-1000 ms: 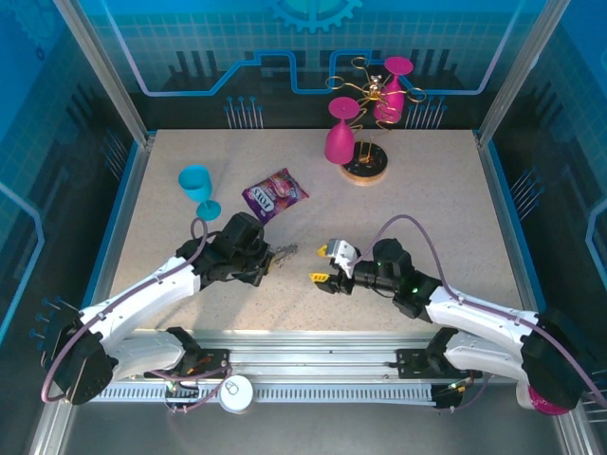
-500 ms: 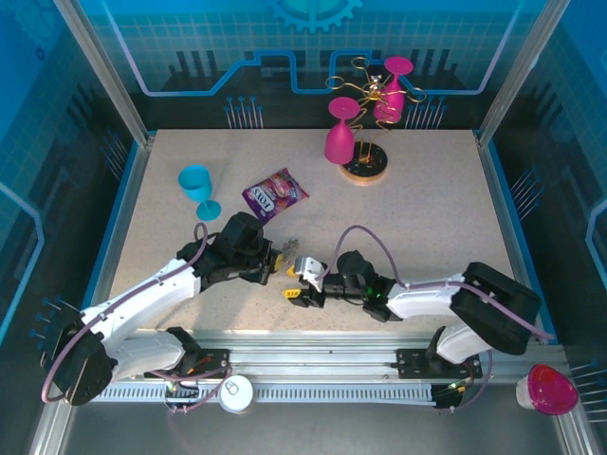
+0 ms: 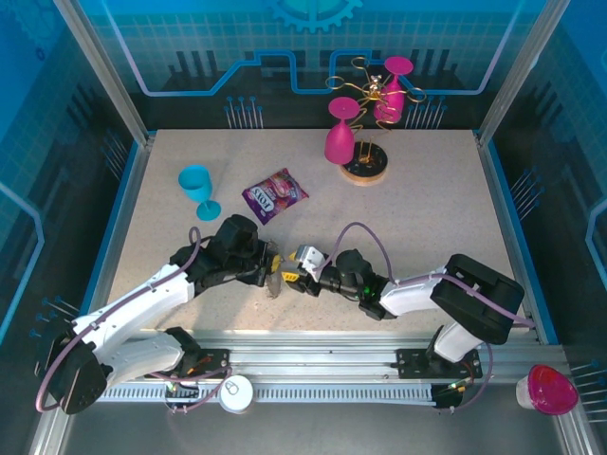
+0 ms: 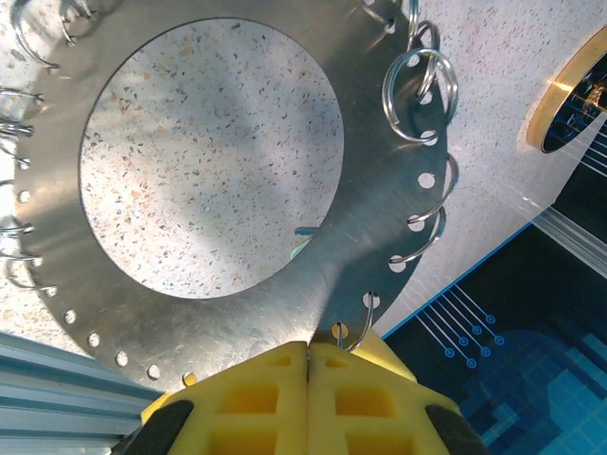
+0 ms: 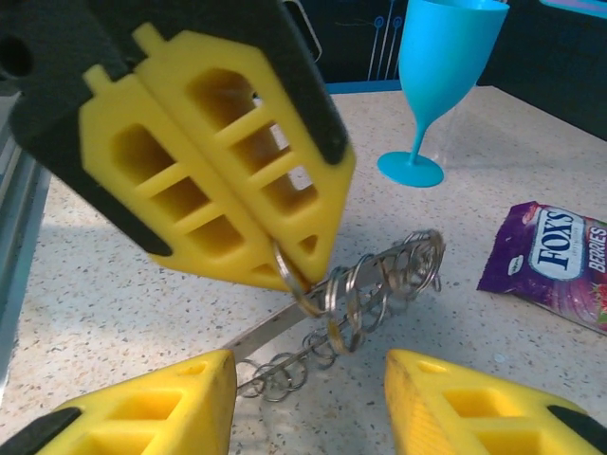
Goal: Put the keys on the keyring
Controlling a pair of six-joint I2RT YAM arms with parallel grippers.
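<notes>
Left gripper (image 4: pixel 308 358) is clamped fully shut on the rim of the large flat silver metal keyring fringed with small wire loops (image 4: pixel 379 190). It presents the ring edge-on, tilted over the speckled tabletop (image 5: pixel 95 275), just ahead of the right gripper (image 5: pixel 308 403), whose jaws stand well apart and hold no key. Recommended: hold the ring still with one outer loop turned clear of its neighbours, so a key can be threaded without snagging.

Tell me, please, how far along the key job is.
Done: the keyring is picked up, clamped in the left end effector. In hand: the open right end effector faces it, empty. Left: both keys; the wire loops in view carry none.
</notes>
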